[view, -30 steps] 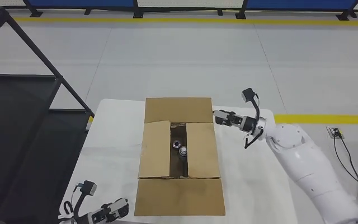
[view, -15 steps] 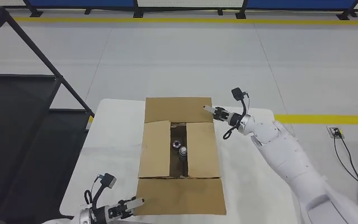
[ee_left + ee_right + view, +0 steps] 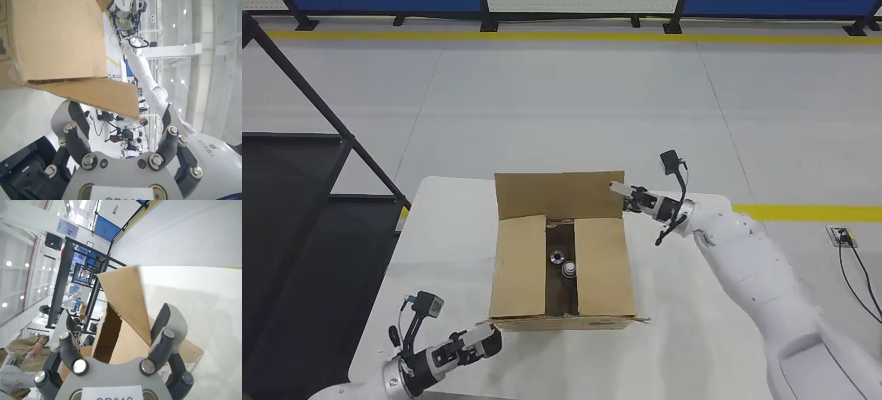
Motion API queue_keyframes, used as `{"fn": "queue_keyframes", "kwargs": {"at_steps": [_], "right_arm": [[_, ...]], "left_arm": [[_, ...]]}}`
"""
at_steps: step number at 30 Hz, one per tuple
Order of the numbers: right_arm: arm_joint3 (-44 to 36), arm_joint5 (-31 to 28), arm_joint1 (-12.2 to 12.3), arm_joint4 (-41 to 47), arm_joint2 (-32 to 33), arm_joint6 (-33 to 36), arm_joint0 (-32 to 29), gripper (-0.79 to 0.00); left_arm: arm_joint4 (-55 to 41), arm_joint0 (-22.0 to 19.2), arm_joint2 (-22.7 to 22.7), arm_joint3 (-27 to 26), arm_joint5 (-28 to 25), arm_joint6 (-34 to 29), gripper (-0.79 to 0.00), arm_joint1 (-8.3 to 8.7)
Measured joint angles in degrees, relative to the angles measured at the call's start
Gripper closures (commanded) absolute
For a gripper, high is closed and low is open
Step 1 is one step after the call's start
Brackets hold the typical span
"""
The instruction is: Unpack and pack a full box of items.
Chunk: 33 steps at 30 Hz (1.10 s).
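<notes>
Cardboard box (image 3: 602,270), at the centre of the top view on the white desk (image 3: 442,230). The two side flaps (image 3: 520,268) lie folded inward with a narrow gap between them. Small dark, round-topped items (image 3: 562,263) show inside through the gap. The far flap (image 3: 560,193) stands tilted up at the box's upper edge in the frame, and the near flap (image 3: 562,322) stands up along its lower edge.

The right claw (image 3: 622,190) is at the upper right corner of the box, at the right-hand corner of the far flap. From its wrist, the fingers (image 3: 163,321) are spread wide. The flap's corner lies between them and rests against the inside of one finger, unclamped.

The left claw (image 3: 485,342) is at the lower left of the frame, just beside the near flap's left corner. It too gapes wide. The flap's corner pokes in between the pads (image 3: 78,117), and whether it touches either cannot be told.

A black metal frame (image 3: 302,90) stands at the left, and a yellow floor line (image 3: 802,212) runs at the right.
</notes>
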Motion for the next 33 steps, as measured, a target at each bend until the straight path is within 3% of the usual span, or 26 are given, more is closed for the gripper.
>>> {"fn": "queue_keyframes", "kwargs": {"at_steps": [6, 13, 19, 28, 33], "right_arm": [[0.2, -0.8, 0.5, 7.6, 3.4, 11.4, 0.8, -0.785], [-7.8, 7.7, 3.3, 9.4, 5.7, 20.0, 0.0, -0.785], [-12.1, 15.7, 5.3, 8.3, 6.7, 28.0, -0.6, -0.785], [-16.2, 26.1, 5.2, 3.4, 4.9, 27.3, -2.2, -0.785], [-17.4, 31.5, 5.1, 5.3, 4.9, 31.4, -3.4, -0.785]], "left_arm": [[-1.9, -0.9, 0.4, -1.4, 1.1, 7.0, -0.785, -0.14], [1.4, -2.5, 2.3, -2.8, 3.1, 17.0, -0.785, -0.38], [6.2, -4.2, 4.7, -3.0, 4.5, 21.9, -0.785, -0.43], [12.2, -7.2, 8.5, -2.1, 6.6, 28.5, -0.785, -0.66], [15.1, -8.4, 10.4, -1.9, 8.5, 31.2, -0.785, -0.78]]}}
